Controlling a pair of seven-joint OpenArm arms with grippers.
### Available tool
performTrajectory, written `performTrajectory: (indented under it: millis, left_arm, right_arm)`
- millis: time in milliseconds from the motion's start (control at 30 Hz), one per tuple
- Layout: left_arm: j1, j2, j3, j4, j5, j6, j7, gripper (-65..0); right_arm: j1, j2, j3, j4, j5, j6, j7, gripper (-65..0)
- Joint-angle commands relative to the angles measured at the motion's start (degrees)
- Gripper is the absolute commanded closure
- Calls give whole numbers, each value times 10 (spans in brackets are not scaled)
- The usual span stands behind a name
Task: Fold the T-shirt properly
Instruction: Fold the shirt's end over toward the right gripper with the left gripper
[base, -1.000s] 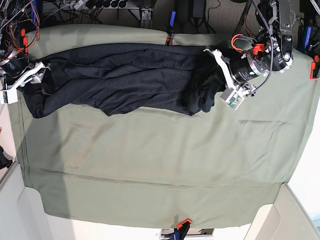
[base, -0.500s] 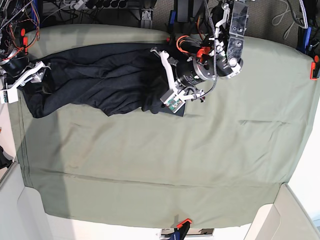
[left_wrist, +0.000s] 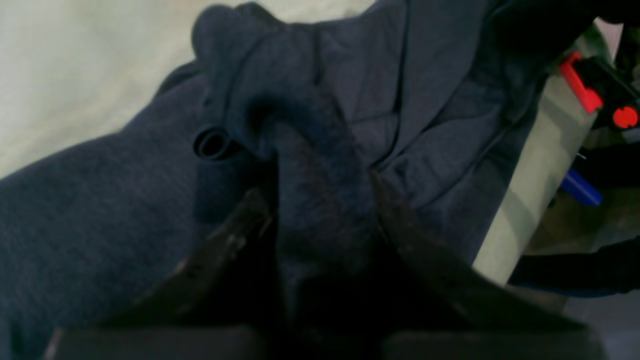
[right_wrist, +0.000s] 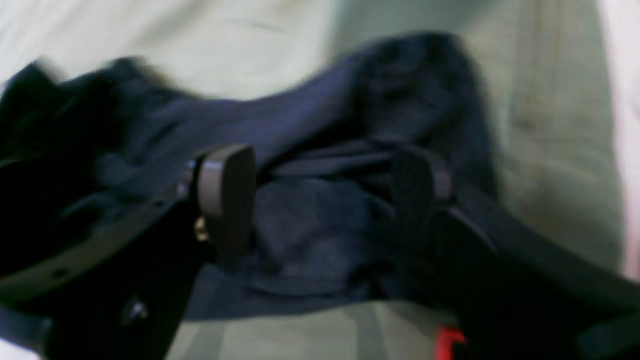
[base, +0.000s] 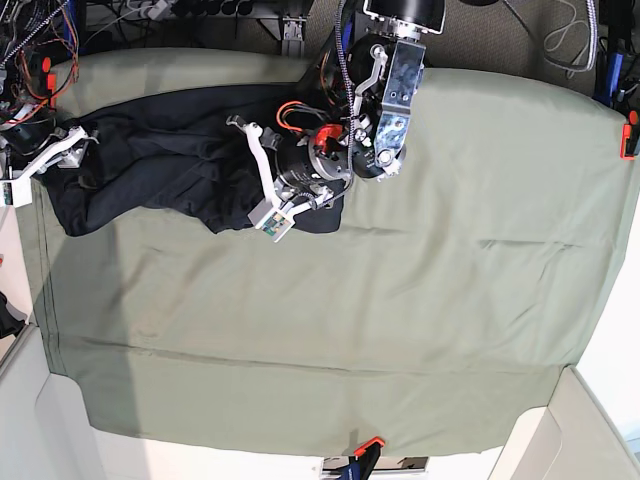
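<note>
Your left gripper (left_wrist: 320, 210) was clamped on a thick bunch of the shirt (base: 170, 165), with cloth filling the gap between the two dark fingers (left_wrist: 235, 235) in the left wrist view. In the base view that gripper (base: 262, 180) sat over the right-hand part of the dark heap. Your right gripper (right_wrist: 320, 195) stood with its pads (right_wrist: 225, 195) spread apart and fabric lying between and below them; whether either pad was touching the cloth could not be told from that blurred view. In the base view it (base: 45, 160) was at the shirt's far end, by the table edge.

The shirt lay bunched along the back of the green cloth (base: 400, 330), creased and gathered, one end doubled toward the other.

Progress, as a judgement: early to middle. One lengthwise fold looked under way, but no flat, squared shape existed yet. Smoothing, sleeve placement and the final folds were left.

No brand, label or readable writing was visible in any view; a small green board on the left arm's camera mount (base: 272, 228) was too small to read.
</note>
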Motion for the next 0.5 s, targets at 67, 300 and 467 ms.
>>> performTrajectory:
  millis: [67,300,467]
  left_arm:
    - [-8,5,18,-1,-10,-2,-11,0]
    - [-8,5,73,-22,-10,-1,-45,-367]
    - [-13,5,108,-28,-27,1,-77,-374]
  right_arm:
    - [5,18,10,8,-16,-30,31,-424]
    - [16,57,10,-6,-31,-40,39,-424]
    - [67,74,10,-99,-31,-37,40,-425]
